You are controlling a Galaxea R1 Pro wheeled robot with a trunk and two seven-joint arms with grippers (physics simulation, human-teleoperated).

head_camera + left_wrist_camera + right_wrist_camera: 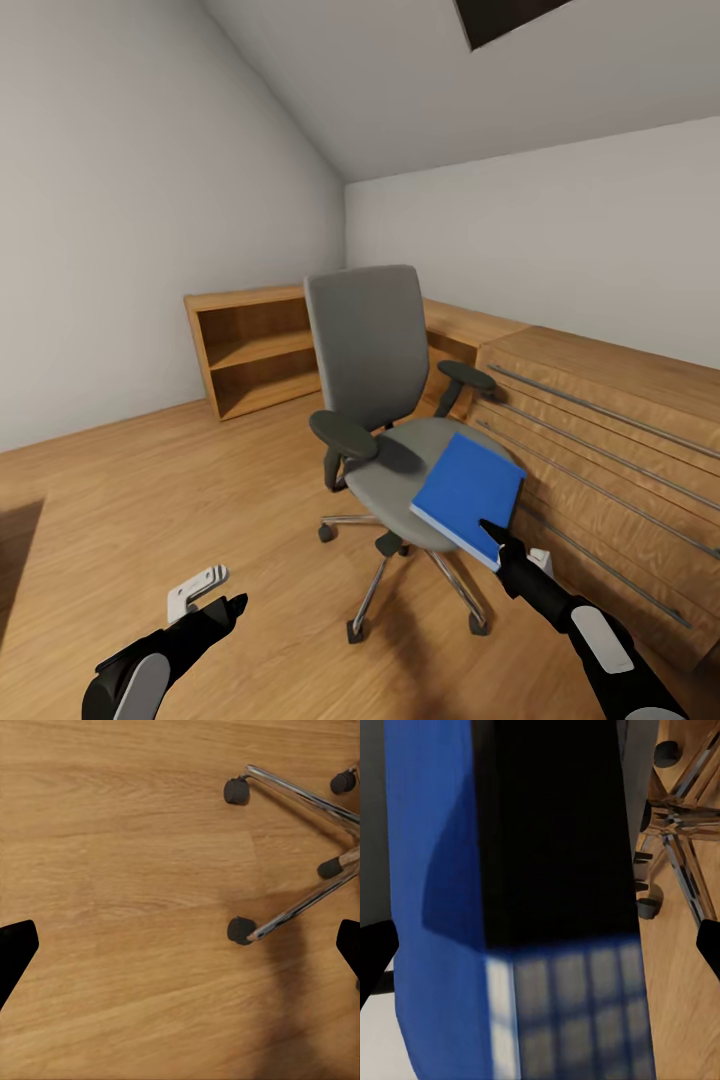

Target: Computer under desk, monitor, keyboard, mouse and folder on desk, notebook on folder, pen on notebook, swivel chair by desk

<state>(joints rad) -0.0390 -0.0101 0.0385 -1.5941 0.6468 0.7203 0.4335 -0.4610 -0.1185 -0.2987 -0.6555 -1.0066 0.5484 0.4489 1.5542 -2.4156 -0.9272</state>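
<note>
Sloped white walls and a wood floor (150, 490) frame a bedroom corner, where a grey swivel chair (385, 400) stands beside a low wooden cabinet (620, 440) and in front of an open bookshelf (255, 350). The blue folder (468, 497) lies on the seat's right front edge, overhanging it toward the robot, its near corner pointing at the right gripper (497, 532). That gripper reaches forward and up from the lower right, its tip at the folder's near edge; the right wrist view looks close along the blue cover (435, 945), with finger tips wide apart at the frame's sides, so the jaws appear spread with the folder between them, not yet clamped. The right arm is plainly the nearer one. The left gripper (225, 608) hangs low over bare floor, well left of the chair base (300, 855), fingers (16, 952) apart and holding nothing. The next move likely turns on closing over that near edge.
</note>
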